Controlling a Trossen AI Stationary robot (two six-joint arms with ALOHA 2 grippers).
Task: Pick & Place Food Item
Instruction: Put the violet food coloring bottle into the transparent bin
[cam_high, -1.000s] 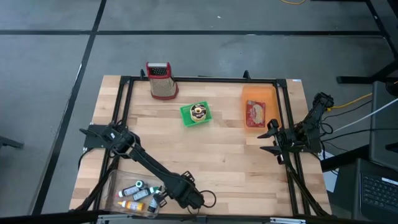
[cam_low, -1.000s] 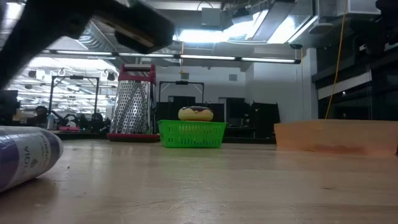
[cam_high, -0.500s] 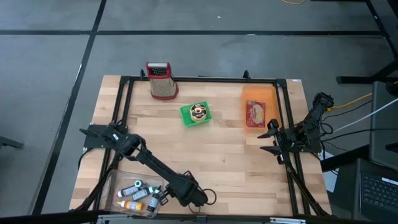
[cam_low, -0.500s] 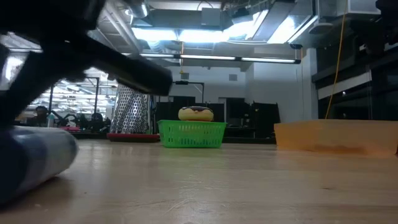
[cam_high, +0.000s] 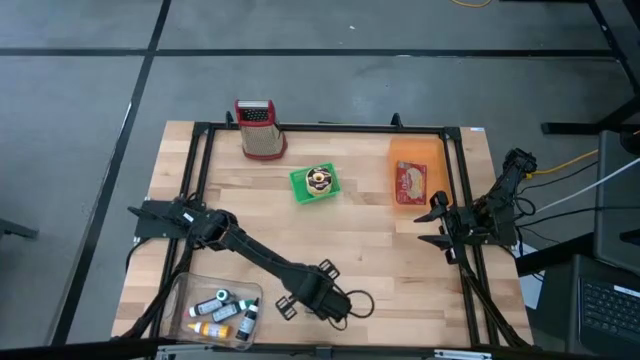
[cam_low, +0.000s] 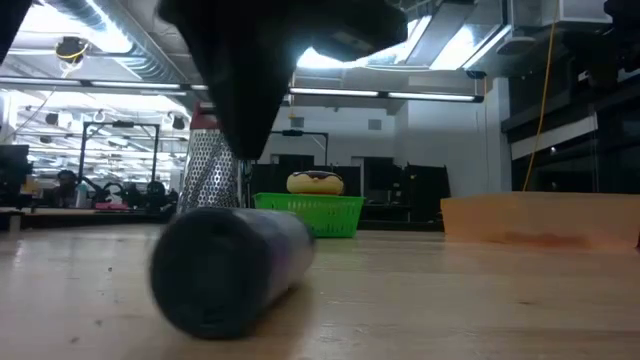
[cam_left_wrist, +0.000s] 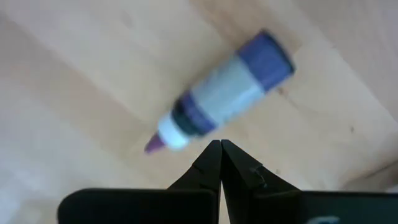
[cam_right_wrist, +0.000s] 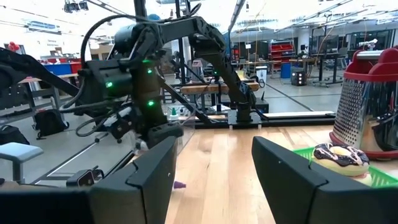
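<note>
A small bottle (cam_left_wrist: 217, 99) with a purple cap and a white body lies on its side on the wood table (cam_high: 380, 270), near the front edge (cam_high: 284, 305). In the low view it shows end-on as a dark cylinder (cam_low: 230, 268). My left gripper (cam_left_wrist: 220, 149) is shut and points down just above and beside it (cam_high: 322, 293). The doughnut (cam_high: 319, 179) sits in a green basket (cam_high: 314, 186) at the far middle. My right gripper (cam_right_wrist: 214, 180) stands open at the table's right edge (cam_high: 432, 222), holding nothing. My left gripper's shut fingertips (cam_left_wrist: 214, 155) point down right beside the bottle's neck end (cam_left_wrist: 177, 127). I cannot tell whether they touch it. The bottle lies flat on the table.
A clear tray (cam_high: 190, 300) with several small bottles sits at the near left. A red-topped grater (cam_high: 259, 128) stands at the far left. An orange bin (cam_high: 412, 160) with a red packet (cam_high: 411, 183) lies at the far right. Bare wood spans the middle.
My left gripper has gone toward the table's right edge, away from the clear tray, staying shut. The bottle has moved along the table with it, from the left of the low view toward its middle, and has turned end-on to that camera.
</note>
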